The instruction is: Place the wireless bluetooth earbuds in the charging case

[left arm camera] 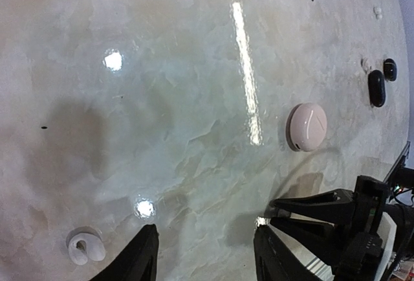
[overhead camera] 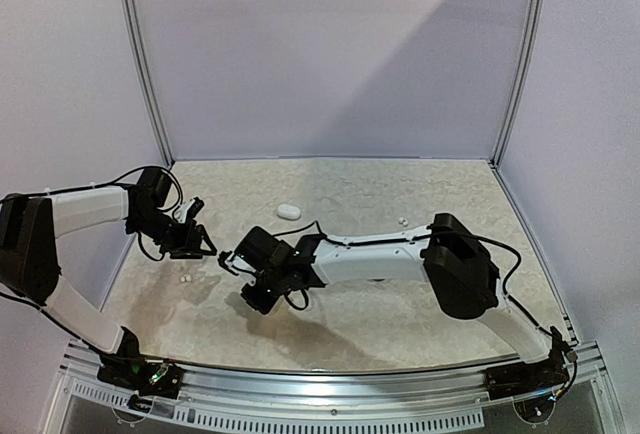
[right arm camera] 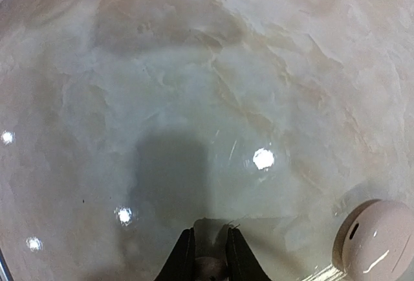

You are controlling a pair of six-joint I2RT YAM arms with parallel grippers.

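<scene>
You're carrying nothing: your right gripper [right arm camera: 209, 232] is slightly open and empty, so next bring it over the seemingly closed white case [right arm camera: 378, 242] on the tabletop [right arm camera: 194, 67], while your left gripper [left arm camera: 207, 255] hangs released near a white earbud [left arm camera: 86, 247].

White-shelled left arm [overhead camera: 88, 209], right arm [overhead camera: 365, 262] alike, black joints, black cables, black left claw [left arm camera: 206, 230], perhaps green lights
</scene>
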